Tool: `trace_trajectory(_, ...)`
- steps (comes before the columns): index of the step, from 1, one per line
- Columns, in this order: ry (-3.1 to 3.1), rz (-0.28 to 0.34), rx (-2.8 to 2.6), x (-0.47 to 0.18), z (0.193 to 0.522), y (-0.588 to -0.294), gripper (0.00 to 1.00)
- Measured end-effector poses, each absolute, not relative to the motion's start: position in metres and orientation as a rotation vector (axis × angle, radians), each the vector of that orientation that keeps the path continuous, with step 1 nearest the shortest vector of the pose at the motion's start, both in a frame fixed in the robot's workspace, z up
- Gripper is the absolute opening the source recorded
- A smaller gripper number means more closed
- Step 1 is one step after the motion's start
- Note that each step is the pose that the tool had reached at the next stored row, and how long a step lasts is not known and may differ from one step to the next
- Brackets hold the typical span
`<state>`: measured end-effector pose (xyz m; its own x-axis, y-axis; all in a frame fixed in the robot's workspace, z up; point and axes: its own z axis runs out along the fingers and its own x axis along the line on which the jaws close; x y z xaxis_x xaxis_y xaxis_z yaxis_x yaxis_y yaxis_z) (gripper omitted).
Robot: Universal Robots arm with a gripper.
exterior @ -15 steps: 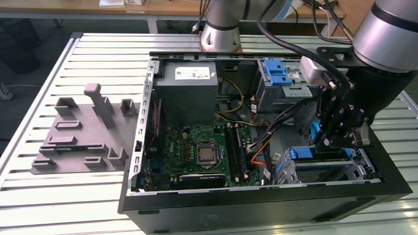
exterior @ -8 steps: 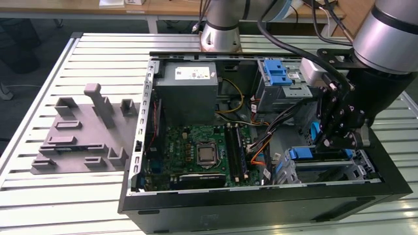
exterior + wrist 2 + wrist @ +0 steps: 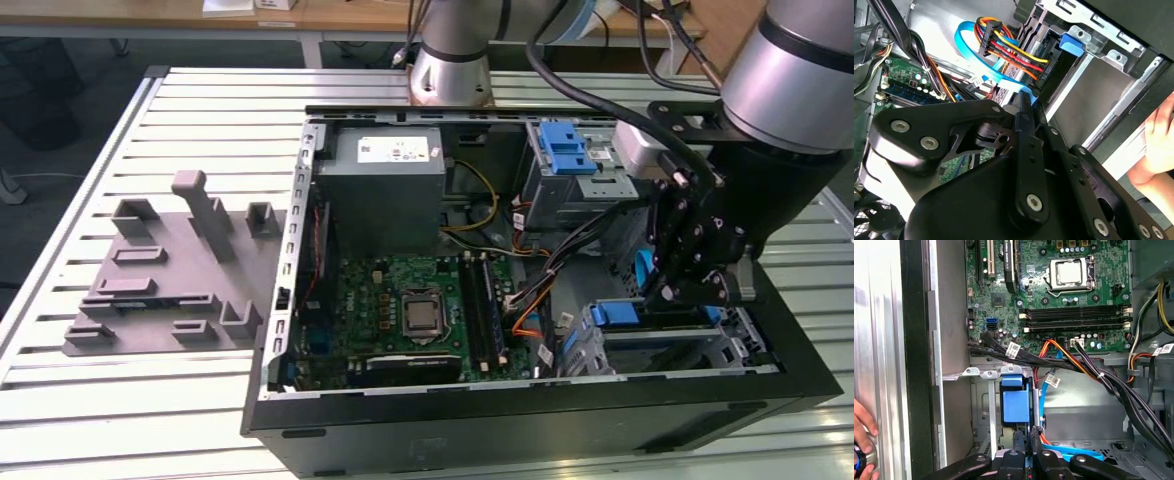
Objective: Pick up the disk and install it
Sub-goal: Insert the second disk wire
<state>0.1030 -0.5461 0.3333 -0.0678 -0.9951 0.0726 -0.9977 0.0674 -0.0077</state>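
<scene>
- Exterior view: at the frame's right, the end effector (image 3: 694, 295) is reaching into the open computer case (image 3: 534, 420) on the counter (image 3: 80, 400), just above the disk (image 3: 617, 315) in the lower-right bay.
- Second wrist view: the end effector (image 3: 1029, 107) is working beside bundled cables (image 3: 1014, 50).
- First wrist view: the end effector (image 3: 1027, 432), fingers close together, appears to be clamping the disk (image 3: 1016, 402) in its bay (image 3: 984, 405). Installation looks under way, and seating it calls for a straight, cable-clear push.

Slatted metal table (image 3: 160, 420), open computer case (image 3: 534, 420), grey moulded fixture (image 3: 167, 275) just beside it
</scene>
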Motion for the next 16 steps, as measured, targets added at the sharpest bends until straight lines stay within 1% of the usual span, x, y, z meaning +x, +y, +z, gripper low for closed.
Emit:
trace_trajectory(11,-2.267,0.071,2.118,0.1030,0.3352,-0.5467,0.16)
trace_trajectory(16,-2.274,0.055,2.125,0.1030,0.3343,-0.5480,0.16)
